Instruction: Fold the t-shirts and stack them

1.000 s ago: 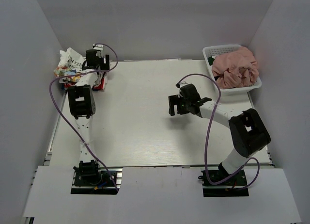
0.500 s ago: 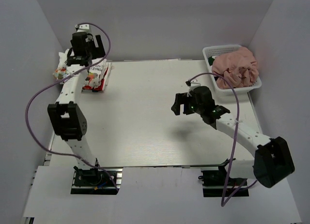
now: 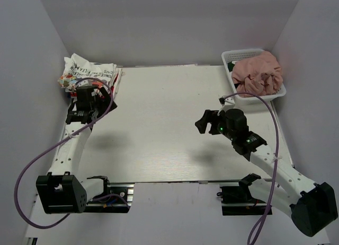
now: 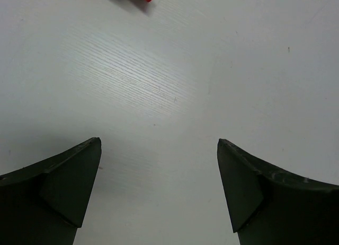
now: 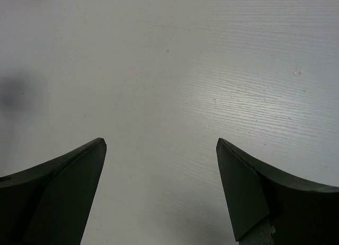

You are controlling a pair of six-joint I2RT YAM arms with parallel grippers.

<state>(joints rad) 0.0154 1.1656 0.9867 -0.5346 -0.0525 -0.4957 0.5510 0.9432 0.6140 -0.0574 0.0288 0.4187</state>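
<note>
Left end effector [image 4: 159, 144] and right end effector [image 5: 161, 141], black two-fingered, hang wide open, empty, over the white desk [image 3: 159, 133]. Beyond, a crumpled dusty pink t-shirt [image 3: 257, 75] fills the white mesh basket [image 3: 229, 57] far right; a deep grab risks hooking the mesh.

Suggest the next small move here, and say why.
Probably swing the right hand toward the basket to take the crumpled pink t-shirt. It and the left hand hang open and empty over the table; the folded stack sits far left, so the pink one looks next.
</note>
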